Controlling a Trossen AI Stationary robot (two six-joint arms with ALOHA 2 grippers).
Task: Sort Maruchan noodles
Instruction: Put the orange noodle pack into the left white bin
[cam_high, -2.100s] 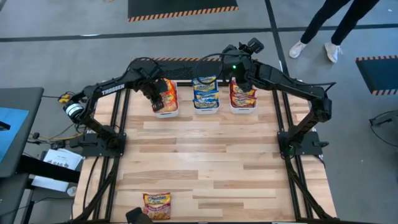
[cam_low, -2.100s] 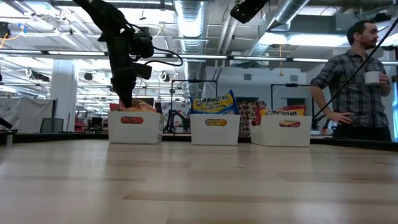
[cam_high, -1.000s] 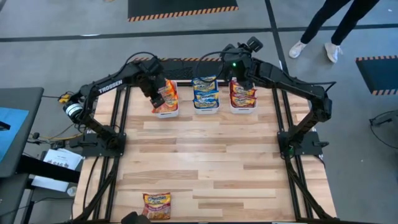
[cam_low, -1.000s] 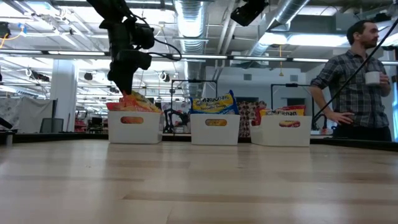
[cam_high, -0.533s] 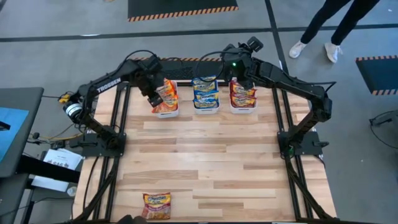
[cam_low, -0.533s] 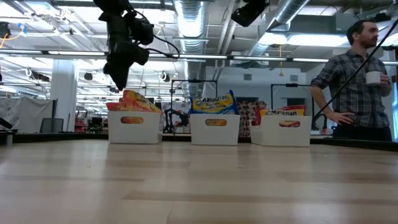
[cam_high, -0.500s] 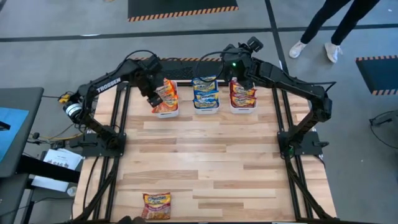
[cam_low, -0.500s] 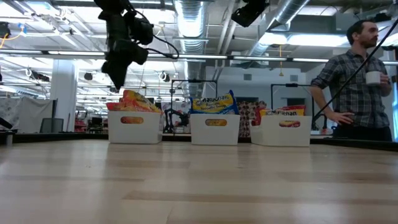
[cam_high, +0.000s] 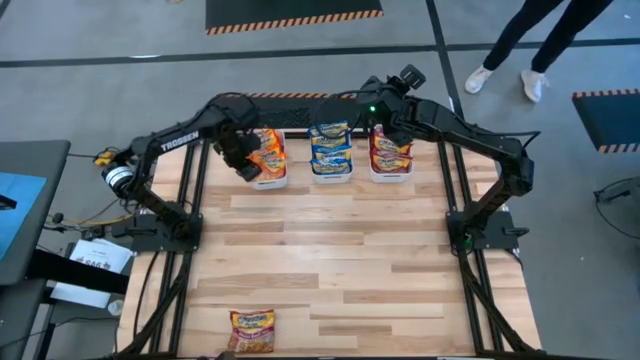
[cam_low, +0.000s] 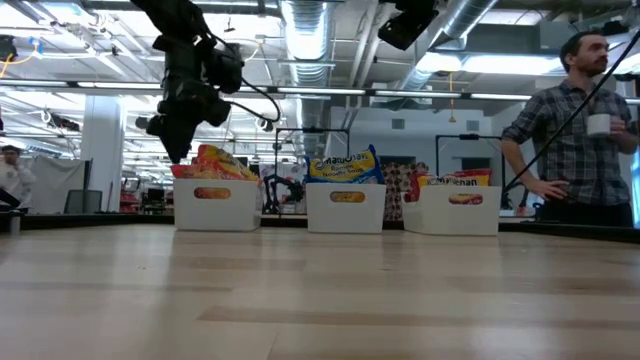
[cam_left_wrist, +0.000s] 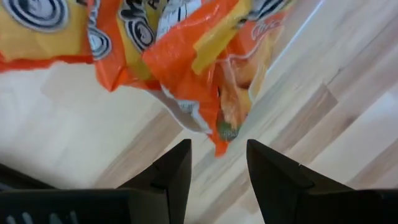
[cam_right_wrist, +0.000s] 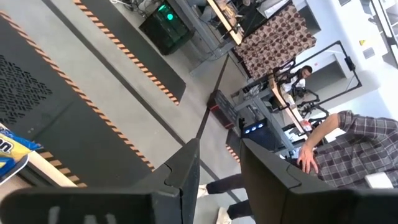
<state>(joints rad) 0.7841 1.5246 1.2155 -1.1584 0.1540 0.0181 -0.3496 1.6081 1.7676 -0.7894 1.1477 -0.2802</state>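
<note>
1. My left gripper (cam_left_wrist: 217, 163) hangs with jaws parted and empty, just over the orange Maruchan packets (cam_high: 267, 156) in the left white bin (cam_low: 216, 205).
2. My right gripper (cam_right_wrist: 219, 163), jaws parted and empty, is raised above the right bin (cam_low: 459, 212).
3. One dark red and yellow packet (cam_high: 252, 330) lies alone at the worktop's (cam_high: 340, 250) near edge.

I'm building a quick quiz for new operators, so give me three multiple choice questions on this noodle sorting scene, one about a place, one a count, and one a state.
1. Where does the lone noodle packet lie?
A. at the table's near edge, far from the bins
B. inside the middle bin
C. under the right gripper

2. How many white bins stand in the row?
A. two
B. three
C. five

3. How is the left gripper?
A. shut on a blue packet
B. open and holding nothing
C. resting on the table

Answers: 1 A, the high view shows it alone by the near edge. 2 B, the left bin, middle bin and right bin. 3 B, its wrist view shows an empty gap between the fingers above the orange packets.
</note>
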